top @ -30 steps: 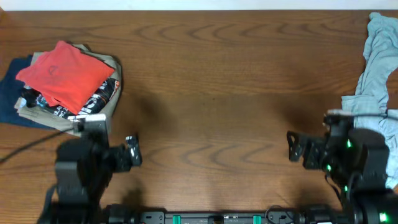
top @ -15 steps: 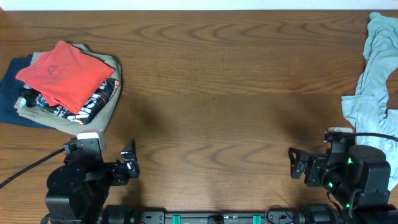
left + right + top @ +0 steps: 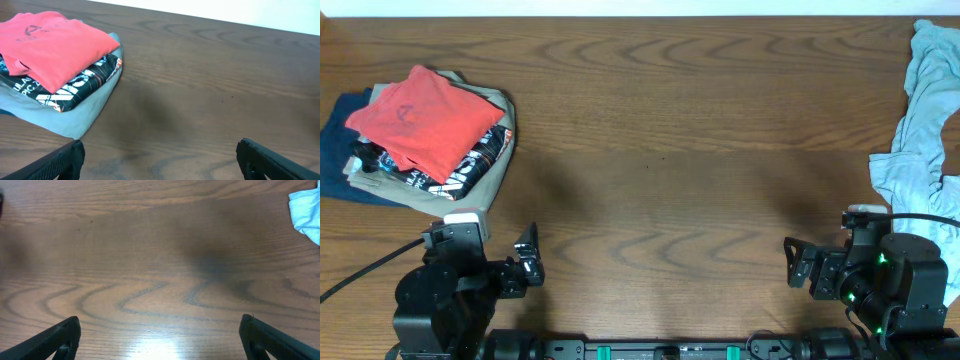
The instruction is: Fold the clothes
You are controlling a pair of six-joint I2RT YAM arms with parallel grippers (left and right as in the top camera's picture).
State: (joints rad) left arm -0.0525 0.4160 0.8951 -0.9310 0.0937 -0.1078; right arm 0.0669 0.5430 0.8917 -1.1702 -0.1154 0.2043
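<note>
Red-orange cotton T-shirt (image 3: pixel 420 120) lies folded atop a garment stack (image 3: pixel 470 185) at the wooden worktop's (image 3: pixel 670 150) left, its fold judged complete, a crumpled pale-blue garment (image 3: pixel 920 130) at the right edge apparently remaining, left jaws and right jaws both wide open, empty.

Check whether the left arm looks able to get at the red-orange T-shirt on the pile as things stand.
Probably yes. The red-orange T-shirt lies uncovered on top of the pile, on the left side. The left gripper is open and empty, with only bare table between them.
</note>
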